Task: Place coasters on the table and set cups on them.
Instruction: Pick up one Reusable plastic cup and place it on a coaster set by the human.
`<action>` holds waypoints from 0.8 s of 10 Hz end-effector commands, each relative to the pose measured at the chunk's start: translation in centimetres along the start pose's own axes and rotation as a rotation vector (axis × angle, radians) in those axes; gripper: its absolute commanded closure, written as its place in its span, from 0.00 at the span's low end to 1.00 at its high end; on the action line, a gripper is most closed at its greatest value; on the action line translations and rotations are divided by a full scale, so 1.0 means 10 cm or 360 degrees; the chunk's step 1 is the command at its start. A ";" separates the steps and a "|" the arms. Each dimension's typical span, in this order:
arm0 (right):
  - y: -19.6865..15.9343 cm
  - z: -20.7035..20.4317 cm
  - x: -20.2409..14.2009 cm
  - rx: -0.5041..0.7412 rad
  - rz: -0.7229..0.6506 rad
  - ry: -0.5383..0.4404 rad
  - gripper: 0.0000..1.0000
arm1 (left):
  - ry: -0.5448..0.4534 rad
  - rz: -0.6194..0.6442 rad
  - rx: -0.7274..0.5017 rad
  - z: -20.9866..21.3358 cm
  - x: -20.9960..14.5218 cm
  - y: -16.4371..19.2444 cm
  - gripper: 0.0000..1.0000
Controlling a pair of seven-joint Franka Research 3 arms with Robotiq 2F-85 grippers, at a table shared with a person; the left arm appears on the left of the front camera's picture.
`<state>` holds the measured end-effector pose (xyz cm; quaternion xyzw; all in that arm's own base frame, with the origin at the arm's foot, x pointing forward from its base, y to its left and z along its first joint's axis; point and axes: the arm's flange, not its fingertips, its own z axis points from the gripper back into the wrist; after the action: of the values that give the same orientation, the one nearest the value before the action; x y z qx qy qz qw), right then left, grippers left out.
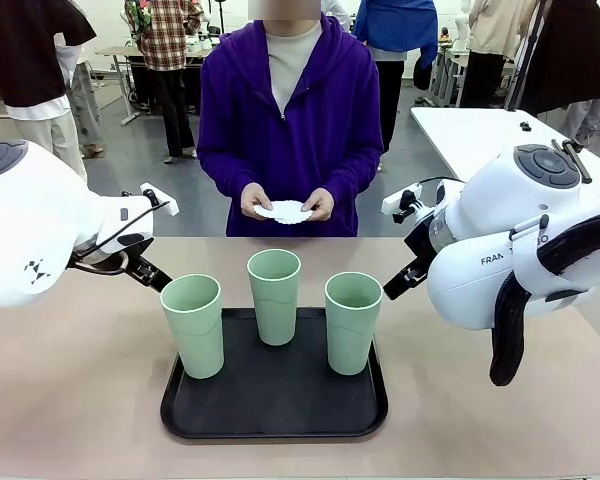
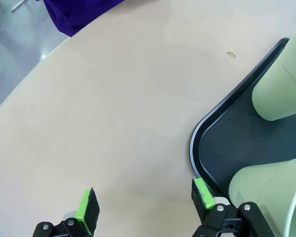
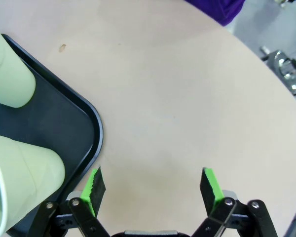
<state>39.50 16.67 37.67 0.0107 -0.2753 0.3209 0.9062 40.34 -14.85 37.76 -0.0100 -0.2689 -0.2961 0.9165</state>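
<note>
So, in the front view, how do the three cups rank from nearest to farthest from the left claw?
1. Left cup, beside the left claw.
2. Middle cup, set farther back.
3. Right cup, on the robot's right.

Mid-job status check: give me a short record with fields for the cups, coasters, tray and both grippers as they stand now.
cups: three, upright on the tray: left cup, middle cup, right cup
tray: black, on the table, between the arms
coasters: white, held in the person's hands at the far edge, not yet laid down
left gripper: open, empty, over bare table beside the tray's corner
right gripper: open, empty, over bare table beside the tray's other side
</note>
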 end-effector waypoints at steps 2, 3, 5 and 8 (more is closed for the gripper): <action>0.06 0.67 0.06 -0.0015 0.0081 0.0144 0.00 | 0.0083 -0.0060 0.0081 0.80 -0.03 0.05 0.00; 0.08 0.92 -0.01 -0.0036 0.0040 0.0262 0.00 | 0.0110 -0.0022 0.0104 1.00 -0.09 0.06 0.00; 0.28 1.39 -0.41 0.0046 -0.0034 0.0569 0.00 | 0.0313 0.0033 -0.0012 1.34 -0.47 0.00 0.00; 0.20 1.31 -0.32 0.0044 -0.0009 0.0553 0.00 | 0.0337 0.0063 -0.0165 1.42 -0.88 -0.16 0.00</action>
<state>27.23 13.72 47.71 -0.0198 -0.0736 0.3221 0.9436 30.65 -10.17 49.44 -0.0158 -0.1430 -0.2887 0.9465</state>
